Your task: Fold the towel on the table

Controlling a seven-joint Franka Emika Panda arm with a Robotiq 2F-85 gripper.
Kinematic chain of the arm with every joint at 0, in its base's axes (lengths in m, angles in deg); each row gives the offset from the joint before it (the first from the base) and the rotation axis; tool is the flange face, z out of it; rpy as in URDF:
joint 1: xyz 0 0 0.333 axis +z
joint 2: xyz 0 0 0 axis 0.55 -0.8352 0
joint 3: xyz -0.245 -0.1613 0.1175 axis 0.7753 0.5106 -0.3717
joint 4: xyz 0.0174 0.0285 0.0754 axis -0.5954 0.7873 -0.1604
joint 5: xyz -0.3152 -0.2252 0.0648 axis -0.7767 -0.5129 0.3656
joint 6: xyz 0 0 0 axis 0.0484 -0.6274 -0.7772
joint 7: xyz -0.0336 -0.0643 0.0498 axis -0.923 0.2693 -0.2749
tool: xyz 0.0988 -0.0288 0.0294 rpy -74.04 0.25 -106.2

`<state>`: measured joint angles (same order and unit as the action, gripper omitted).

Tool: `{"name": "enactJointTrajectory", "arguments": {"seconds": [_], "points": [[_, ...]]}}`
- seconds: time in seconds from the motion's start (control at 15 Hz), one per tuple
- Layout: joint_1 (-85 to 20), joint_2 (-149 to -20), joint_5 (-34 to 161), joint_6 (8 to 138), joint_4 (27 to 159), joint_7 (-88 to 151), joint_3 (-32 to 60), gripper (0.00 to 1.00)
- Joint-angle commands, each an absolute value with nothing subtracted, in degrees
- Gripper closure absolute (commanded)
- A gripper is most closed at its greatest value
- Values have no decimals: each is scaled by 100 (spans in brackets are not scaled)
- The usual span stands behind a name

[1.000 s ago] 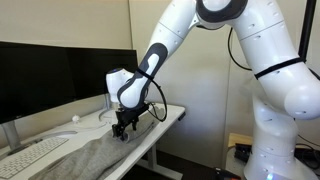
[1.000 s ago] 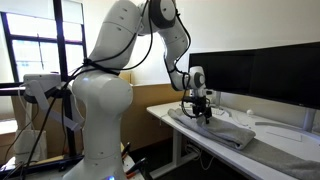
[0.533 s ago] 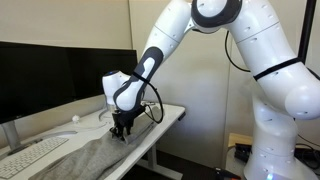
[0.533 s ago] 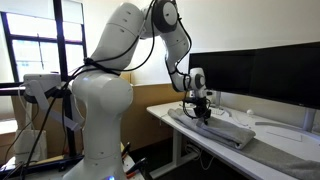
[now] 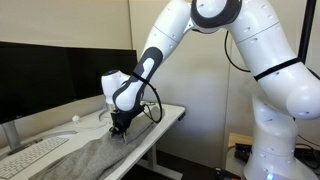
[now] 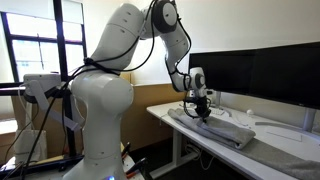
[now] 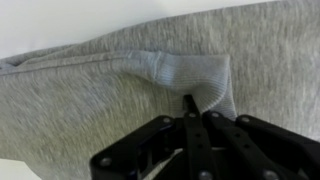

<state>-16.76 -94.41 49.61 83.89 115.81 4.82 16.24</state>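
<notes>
The gripper point(image 5: 119, 130) stands straight down on the grey towel, with cloth stretching past it on both sides. In the wrist view the jaws are pressed narrow together, pinching a raised ridge of hem between them. Gripping here likely gives a free edge to carry left over the rest of the cloth, which lies flat along the table, just beside the keyboard point(image 5: 30, 155)

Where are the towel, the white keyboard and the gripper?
the towel point(image 5: 95, 156): in an exterior view, on the flat middle of the cloth.
the white keyboard point(image 5: 35, 155): in an exterior view, on its keys.
the gripper point(image 7: 190, 103): in the wrist view, between its fingers' tips.
</notes>
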Motion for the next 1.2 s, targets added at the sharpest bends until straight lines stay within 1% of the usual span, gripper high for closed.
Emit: {"name": "enactJointTrajectory", "arguments": {"seconds": [0.0,0.47,0.73,0.8,0.93,1.13], "points": [[-1415,-9322,4596,8633,11609,-12,1797,95],[-859,-9149,3974,8706,11092,-898,1754,95],[-768,-9146,3771,8662,10890,-1109,1710,98],[-770,-9120,3695,8623,10887,-1130,1739,72],[-780,-9051,3525,8599,10966,-1124,1772,71],[-781,-9041,3216,8498,11117,-1081,1803,53]]}}
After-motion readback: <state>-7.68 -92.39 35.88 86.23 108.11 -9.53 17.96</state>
